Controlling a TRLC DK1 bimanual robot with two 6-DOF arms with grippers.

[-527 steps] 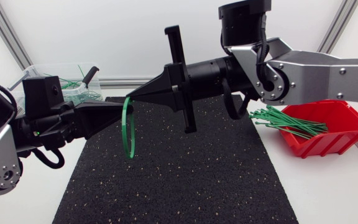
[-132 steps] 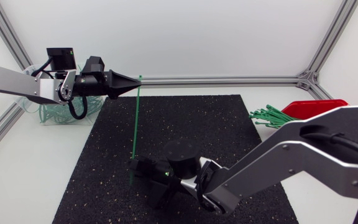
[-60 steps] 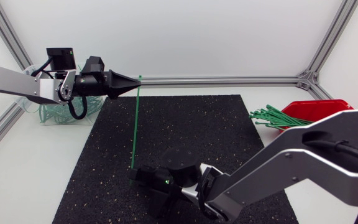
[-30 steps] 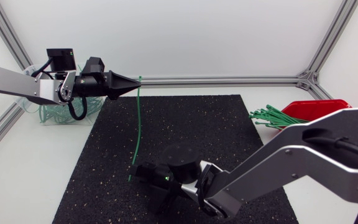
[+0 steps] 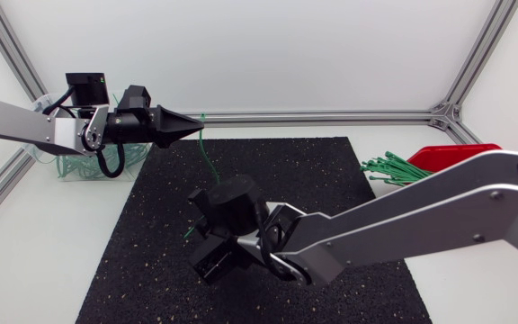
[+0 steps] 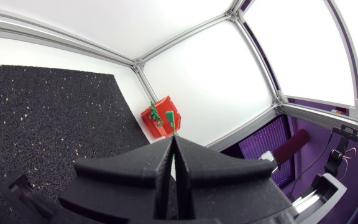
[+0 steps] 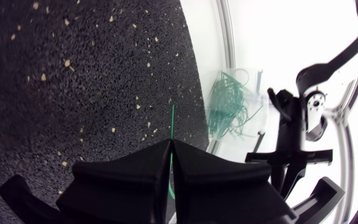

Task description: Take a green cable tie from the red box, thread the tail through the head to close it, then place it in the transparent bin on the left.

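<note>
left hand [image 5: 194, 127]: clenched on one end of the green cable tie [image 5: 203, 135], up at the back-left corner of the black mat [image 5: 331, 180]. In the left wrist view the fingers are pinched flat together with a sliver of green poking out ahead.

right hand [image 5: 194, 243]: also clamped on the tie, at the other end, low over the front part of the mat. The right wrist view shows a short green tip sticking out past the pressed-together fingers.

tie's long axis: runs from the left hand toward the front of the surface [image 5: 52, 252], down to the right hand. It's bowed, not straight, and the middle stretch is hidden behind the right arm's wrist.

head vs tail: honestly can't tell which hand has which, too small.

the bit that matters: the two held ends are well apart, one per hand. So I reckon threading needs the hands to come toward each other and bend the tie into a loop.

transparent bin [image 5: 61, 171]: just beside the left arm, with green ties already in it. The left arm is clearly the nearer one for the drop.

red box [image 5: 457, 153]: way off on the right side with spare ties spilling over its edge, well apart from both hands.
</note>
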